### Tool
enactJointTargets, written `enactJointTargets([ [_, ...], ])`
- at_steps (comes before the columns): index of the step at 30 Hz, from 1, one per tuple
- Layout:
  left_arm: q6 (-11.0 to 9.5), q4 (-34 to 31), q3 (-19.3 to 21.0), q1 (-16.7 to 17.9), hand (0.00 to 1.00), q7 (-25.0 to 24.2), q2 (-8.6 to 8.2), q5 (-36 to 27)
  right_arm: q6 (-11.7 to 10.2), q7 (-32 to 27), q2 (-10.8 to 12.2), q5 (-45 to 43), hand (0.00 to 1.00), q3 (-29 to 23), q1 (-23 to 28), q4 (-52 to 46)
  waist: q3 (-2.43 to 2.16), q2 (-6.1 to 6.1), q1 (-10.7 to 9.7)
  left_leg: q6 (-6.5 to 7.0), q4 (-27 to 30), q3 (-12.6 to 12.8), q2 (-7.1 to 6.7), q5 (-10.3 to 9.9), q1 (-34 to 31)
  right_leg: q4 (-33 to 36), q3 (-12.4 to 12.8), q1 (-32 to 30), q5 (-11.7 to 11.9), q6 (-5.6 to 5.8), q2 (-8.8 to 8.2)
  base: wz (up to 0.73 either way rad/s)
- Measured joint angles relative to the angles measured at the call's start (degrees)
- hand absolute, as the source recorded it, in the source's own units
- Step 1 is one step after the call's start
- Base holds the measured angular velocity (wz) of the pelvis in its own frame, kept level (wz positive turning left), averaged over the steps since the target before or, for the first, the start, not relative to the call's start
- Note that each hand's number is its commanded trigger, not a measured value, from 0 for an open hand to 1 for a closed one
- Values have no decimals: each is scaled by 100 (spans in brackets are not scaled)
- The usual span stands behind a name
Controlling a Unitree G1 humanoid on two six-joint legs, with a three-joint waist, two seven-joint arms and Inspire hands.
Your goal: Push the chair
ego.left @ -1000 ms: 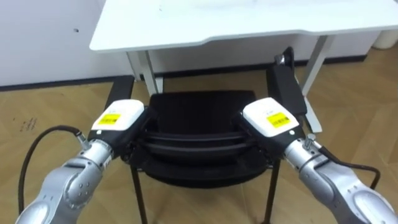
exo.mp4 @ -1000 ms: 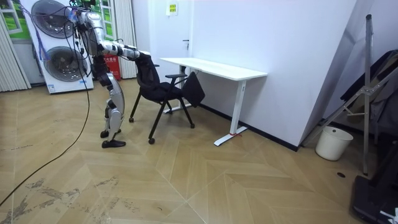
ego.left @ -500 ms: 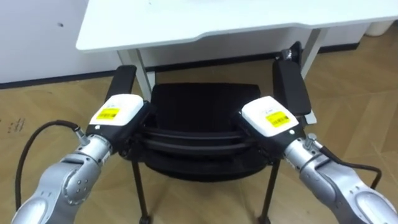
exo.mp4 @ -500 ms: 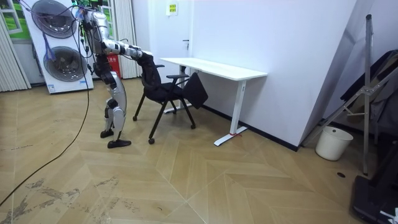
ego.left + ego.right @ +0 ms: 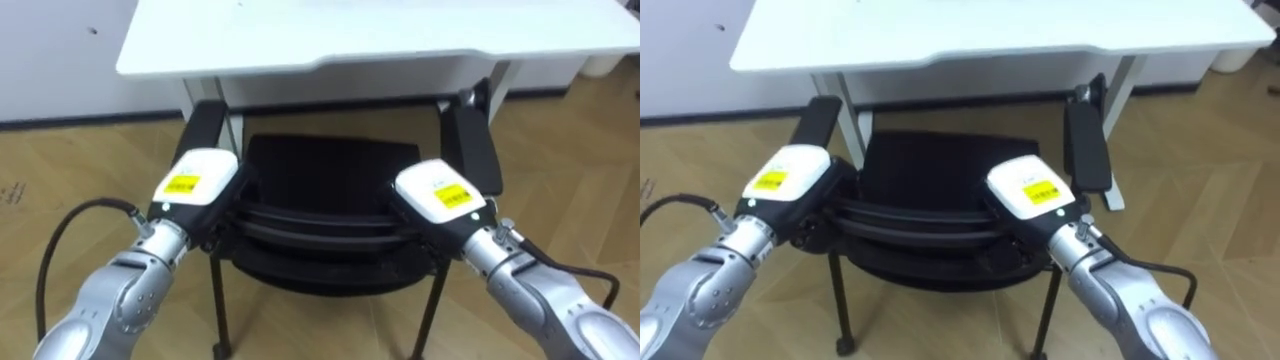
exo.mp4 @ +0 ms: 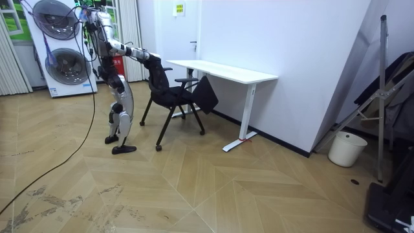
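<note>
Robot's hands rest on the chair back at a white desk

The left hand (image 5: pixel 195 185) and right hand (image 5: pixel 440 195) sit at opposite ends of the black chair (image 5: pixel 330 172) back's top edge. Their fingers are hidden behind it, so their grip cannot be told. The chair stands close before the desk (image 5: pixel 350 35).

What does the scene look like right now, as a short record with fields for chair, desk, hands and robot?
chair: black, armrests, facing the desk
desk: white, right in front of the chair
left hand: at the backrest top, left end
right hand: at the backrest top, right end
robot: stands behind chair, arms stretched forward
</note>
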Motion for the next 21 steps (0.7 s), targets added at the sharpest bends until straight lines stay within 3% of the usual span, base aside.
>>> enactJointTargets([
  [3, -16, -1, -50, 14, 100, -11, 43, 6, 1, -20, 1, -6, 100, -9, 98, -21, -45, -14, 8, -8, -44, -33, -1, 7, 42, -105, -43, 88, 30, 5, 17, 5],
  [9, -67, -23, -45, 9, 100, -32, 40, 33, -6, -138, 25, -12, 100, -49, 220, -45, -80, -26, 59, -19, -132, -92, -2, 50, 58, -216, -130, 127, 125, 1, 36, 3],
  [21, -89, -187, 74, 5, 100, -335, -7, 150, -3, -217, 32, -16, 100, -50, 308, -82, -82, -69, 136, -48, -308, -81, 3, 100, 139, -419, -133, 221, 205, -15, 97, -1],
])
